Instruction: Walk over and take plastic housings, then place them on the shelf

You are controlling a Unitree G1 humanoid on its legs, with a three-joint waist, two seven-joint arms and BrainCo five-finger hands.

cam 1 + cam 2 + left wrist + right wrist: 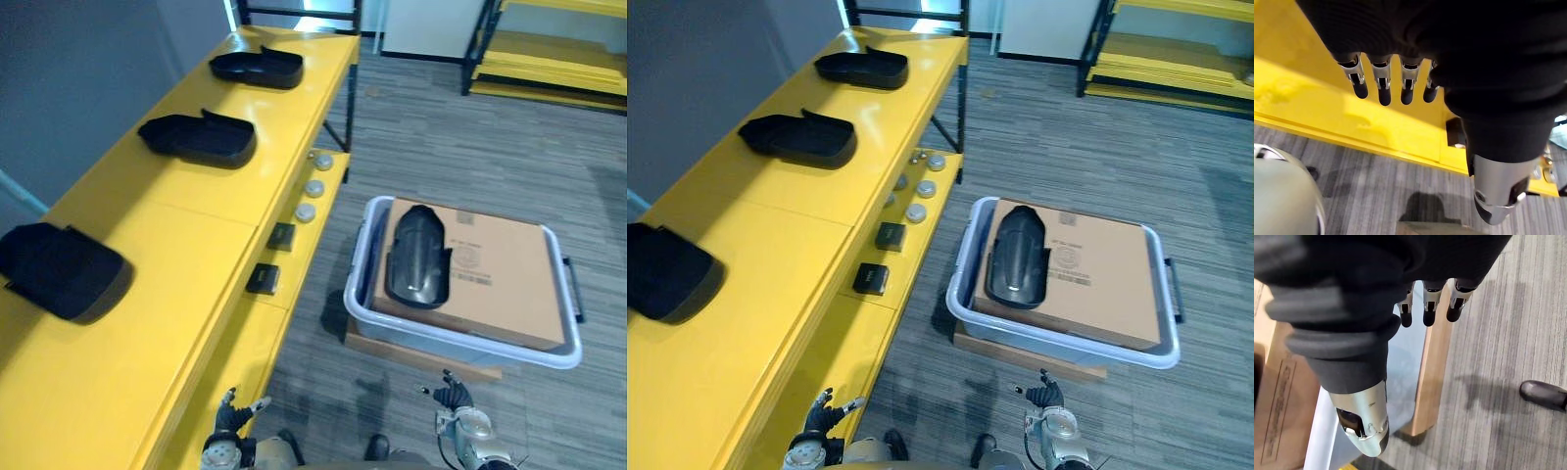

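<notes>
At one o'clock, housing (419,257): looks light, stiff, slick; grip long edges. My left hand (233,418), right hand (453,396) slack-fingered, empty.

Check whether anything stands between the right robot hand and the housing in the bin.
Nothing covers the housing; it lies bare atop the cardboard box. Only the bin's near rim lies between it and the open right robot hand, so reaching over from above looks clear.
</notes>
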